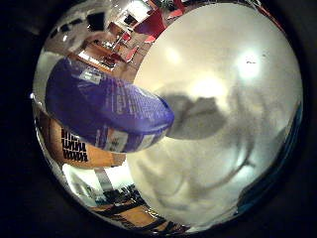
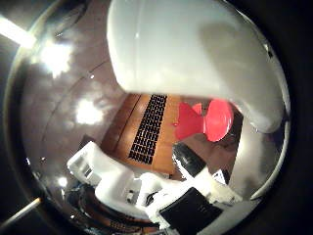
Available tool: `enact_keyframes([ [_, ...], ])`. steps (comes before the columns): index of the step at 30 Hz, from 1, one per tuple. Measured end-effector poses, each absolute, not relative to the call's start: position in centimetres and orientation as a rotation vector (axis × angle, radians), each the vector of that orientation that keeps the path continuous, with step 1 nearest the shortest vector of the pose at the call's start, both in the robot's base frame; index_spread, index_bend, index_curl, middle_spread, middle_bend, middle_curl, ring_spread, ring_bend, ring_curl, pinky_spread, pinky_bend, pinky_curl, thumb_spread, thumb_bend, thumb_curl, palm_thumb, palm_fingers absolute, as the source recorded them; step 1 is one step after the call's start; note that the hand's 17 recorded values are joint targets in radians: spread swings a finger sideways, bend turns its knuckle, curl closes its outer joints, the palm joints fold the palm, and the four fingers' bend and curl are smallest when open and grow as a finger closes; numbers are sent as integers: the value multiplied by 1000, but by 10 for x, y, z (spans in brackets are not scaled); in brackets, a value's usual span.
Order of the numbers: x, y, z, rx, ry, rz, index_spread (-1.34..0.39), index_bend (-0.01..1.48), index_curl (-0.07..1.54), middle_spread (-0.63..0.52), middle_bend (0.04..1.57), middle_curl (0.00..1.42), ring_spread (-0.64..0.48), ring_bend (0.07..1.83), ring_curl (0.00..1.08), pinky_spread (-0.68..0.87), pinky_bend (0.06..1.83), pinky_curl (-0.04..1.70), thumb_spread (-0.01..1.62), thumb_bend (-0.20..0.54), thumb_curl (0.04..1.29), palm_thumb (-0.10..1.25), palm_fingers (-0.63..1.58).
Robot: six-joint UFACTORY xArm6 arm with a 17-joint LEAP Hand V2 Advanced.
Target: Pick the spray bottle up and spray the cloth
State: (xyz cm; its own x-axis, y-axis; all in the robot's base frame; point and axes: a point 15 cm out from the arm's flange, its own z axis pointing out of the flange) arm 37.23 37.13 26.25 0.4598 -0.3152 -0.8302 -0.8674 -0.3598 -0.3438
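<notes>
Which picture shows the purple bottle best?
The little finger side palm view: the purple spray bottle fills much of it, label showing, close over the white table. The thumb side view shows none of its purple, only a white rounded shape I can't identify.

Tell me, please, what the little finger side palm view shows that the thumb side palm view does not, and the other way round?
Only the little finger side view shows the spray bottle's blue body, close to the palm, over the white table and its shadow. Only the thumb side view shows the hand's white and black fingers, a large white rounded form close to the palm, and a red chair on the floor. Both share glimpses of orange-brown wood in the room beyond.
</notes>
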Motion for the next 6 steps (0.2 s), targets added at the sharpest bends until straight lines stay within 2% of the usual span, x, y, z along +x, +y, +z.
enact_keyframes([
  [4, 379, 355, 272, -1903, 1004, 818, -251, 177, 406, 100, 388, 337, 147, 595, 269, 385, 453, 555, 1083, -26, 442, 695, 1],
  [6, 384, 343, 277, -1905, 1016, 793, -241, 166, 386, 116, 359, 332, 162, 565, 260, 401, 432, 516, 1082, -23, 430, 695, 18],
])
